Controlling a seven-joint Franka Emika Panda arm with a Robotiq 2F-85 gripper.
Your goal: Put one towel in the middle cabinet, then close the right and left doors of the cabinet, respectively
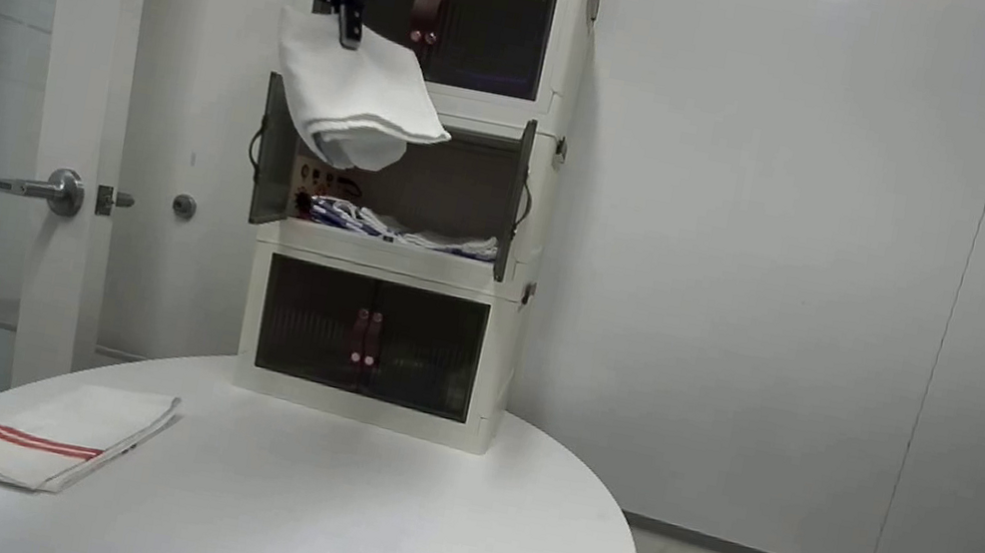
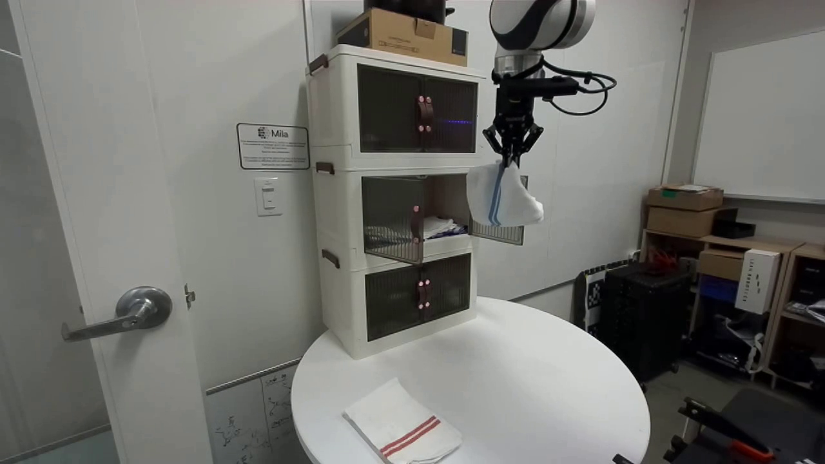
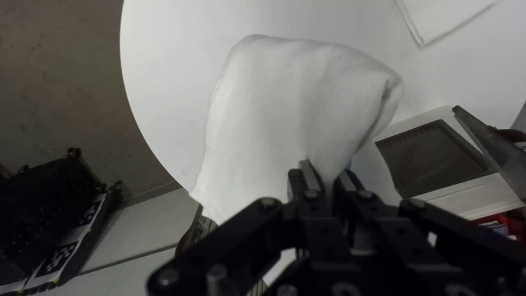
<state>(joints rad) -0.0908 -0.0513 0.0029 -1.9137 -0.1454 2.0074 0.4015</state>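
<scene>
A folded white towel with blue stripes (image 2: 496, 196) hangs from my gripper (image 2: 511, 160), which is shut on it. In the wrist view the towel (image 3: 287, 111) is pinched between the fingertips (image 3: 326, 176) and covers much of the picture. In an exterior view the towel (image 1: 363, 92) appears in front of the upper part of the middle cabinet (image 1: 470, 173). The left door (image 1: 275, 157) and right door (image 1: 514, 204) stand open, also in an exterior view as left door (image 2: 392, 216) and right door (image 2: 499, 231). Folded cloths (image 1: 404, 231) lie inside the middle cabinet.
A white towel with red stripes (image 1: 45, 431) lies on the round white table (image 1: 369, 518). The top cabinet (image 2: 387, 109) and bottom cabinet (image 2: 393, 299) have shut doors. A cardboard box (image 2: 406, 38) sits on the stack. A glass door with a handle (image 1: 61, 192) is beside it.
</scene>
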